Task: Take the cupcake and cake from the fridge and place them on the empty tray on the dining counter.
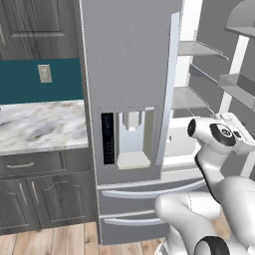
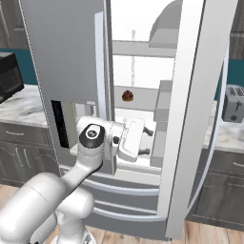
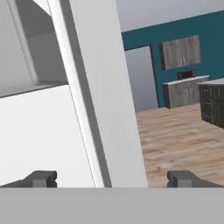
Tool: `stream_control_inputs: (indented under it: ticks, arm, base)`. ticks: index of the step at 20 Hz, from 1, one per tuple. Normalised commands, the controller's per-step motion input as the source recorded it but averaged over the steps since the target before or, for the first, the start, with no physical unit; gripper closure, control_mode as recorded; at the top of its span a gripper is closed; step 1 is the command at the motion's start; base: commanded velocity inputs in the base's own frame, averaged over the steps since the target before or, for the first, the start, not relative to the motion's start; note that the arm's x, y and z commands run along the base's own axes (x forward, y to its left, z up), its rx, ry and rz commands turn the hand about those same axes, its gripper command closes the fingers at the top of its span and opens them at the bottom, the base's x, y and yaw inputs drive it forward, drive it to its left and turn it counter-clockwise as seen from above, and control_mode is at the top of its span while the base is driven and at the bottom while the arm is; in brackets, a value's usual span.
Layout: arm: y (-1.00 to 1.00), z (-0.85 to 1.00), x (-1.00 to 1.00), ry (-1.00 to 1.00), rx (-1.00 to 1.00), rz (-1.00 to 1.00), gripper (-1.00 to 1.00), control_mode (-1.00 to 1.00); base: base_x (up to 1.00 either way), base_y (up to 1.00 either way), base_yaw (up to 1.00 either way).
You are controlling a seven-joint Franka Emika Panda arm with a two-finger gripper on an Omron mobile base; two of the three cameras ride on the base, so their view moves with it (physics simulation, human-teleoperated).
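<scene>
The grey fridge (image 1: pixel 129 74) stands with its left door shut and its right door (image 2: pixel 195 119) swung open onto the white interior. The small dark brown cake (image 2: pixel 127 96) sits on a middle shelf, toward the back. My gripper (image 2: pixel 148 141) is inside the opening, below and slightly right of the cake and apart from it. It is open with nothing between its fingers. In the hand view the gripper (image 3: pixel 113 179) points past the edge of the fridge (image 3: pixel 100 109) door into the room. The cupcake, the tray and the dining counter are out of view.
A marble wall counter (image 1: pixel 40 124) with dark cabinets lies left of the fridge, with a black microwave (image 2: pixel 9 74) on it. A toaster (image 2: pixel 233 104) stands on the counter to the right. Door bins (image 1: pixel 239 84) jut from the open door. Beyond it are wood floor (image 3: pixel 183 140) and dark cabinets (image 3: pixel 212 105).
</scene>
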Motion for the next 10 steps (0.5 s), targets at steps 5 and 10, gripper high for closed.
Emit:
stream_control_inputs:
  ticks: [5, 10]
  arm:
    - [0.81, 0.72, -0.96, -0.07, 0.0, 0.3, -1.0, -1.0]
    - [1.0, 0.63, -0.28, 0.12, 0.0, 0.49, -1.0, -1.0]
  base:
    - [0.0, 0.0, 0.0]
    - [0.0, 0.0, 0.0]
